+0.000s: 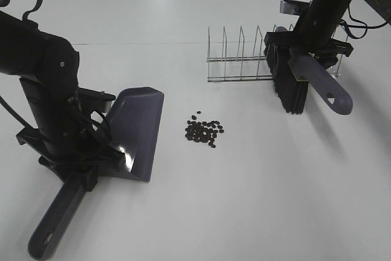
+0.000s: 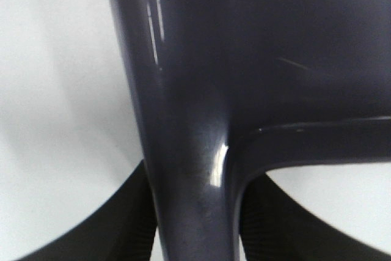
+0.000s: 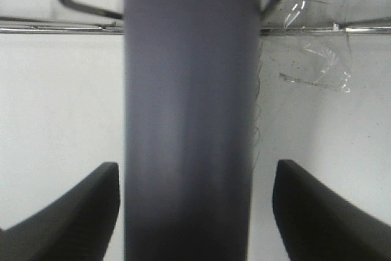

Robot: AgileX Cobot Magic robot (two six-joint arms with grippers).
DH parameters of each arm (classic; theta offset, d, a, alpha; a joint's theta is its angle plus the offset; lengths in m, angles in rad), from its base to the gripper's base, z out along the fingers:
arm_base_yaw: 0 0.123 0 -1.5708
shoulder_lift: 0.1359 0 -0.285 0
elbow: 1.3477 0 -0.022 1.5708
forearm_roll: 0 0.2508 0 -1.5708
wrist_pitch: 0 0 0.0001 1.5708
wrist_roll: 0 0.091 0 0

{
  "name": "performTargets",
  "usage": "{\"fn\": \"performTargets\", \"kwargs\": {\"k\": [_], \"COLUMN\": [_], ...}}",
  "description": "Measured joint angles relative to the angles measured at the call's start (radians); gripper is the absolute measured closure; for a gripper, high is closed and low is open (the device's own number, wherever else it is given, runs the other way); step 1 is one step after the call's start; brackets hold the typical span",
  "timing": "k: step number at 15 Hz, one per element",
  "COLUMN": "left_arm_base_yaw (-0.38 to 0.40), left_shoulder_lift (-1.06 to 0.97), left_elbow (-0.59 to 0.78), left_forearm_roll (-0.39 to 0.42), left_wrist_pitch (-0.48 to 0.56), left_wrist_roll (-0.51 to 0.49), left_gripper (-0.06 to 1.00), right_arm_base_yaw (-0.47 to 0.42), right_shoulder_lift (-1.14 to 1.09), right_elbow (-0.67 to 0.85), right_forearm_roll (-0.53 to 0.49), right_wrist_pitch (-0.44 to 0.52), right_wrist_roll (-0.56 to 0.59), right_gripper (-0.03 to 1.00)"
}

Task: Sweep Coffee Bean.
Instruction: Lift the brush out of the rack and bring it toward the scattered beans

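Some two dozen tiny dark coffee beans (image 1: 204, 131) lie in a loose cluster on the white table (image 1: 244, 206), near the open lip of the dustpan (image 1: 139, 128). The left gripper (image 1: 85, 172) clamps the dustpan's handle between its fingers (image 2: 131, 230). Well apart, by the wire rack (image 1: 238, 56), the right gripper (image 1: 302, 44) straddles the handle of the brush (image 1: 292, 87); table shows between it and each finger (image 3: 311, 212), so it does not grip yet.

Robot lab, plain white table (image 1: 256, 212)
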Motion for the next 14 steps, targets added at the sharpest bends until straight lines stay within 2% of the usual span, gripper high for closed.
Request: {"fn": "performTargets", "kwargs": {"k": [4,9,12,14], "left_arm_base_yaw": [0.0,0.0,0.0,0.0], "left_shoulder_lift": [0.0,0.0,0.0,0.0], "left_elbow": [0.0,0.0,0.0,0.0], "left_forearm_roll": [0.0,0.0,0.0,0.0], "left_wrist_pitch": [0.0,0.0,0.0,0.0], "left_wrist_roll": [0.0,0.0,0.0,0.0], "left_gripper": [0.59,0.59,0.59,0.59], "right_arm_base_yaw": [0.0,0.0,0.0,0.0], "right_shoulder_lift": [-0.004,-0.015,-0.012,-0.012], "right_elbow": [0.0,0.0,0.0,0.0], "right_forearm_roll": [0.005,0.005,0.005,0.009], "right_wrist_pitch": [0.0,0.0,0.0,0.0], "right_wrist_roll": [0.0,0.0,0.0,-0.013], "right_gripper": [0.55,0.57,0.67,0.67]}}
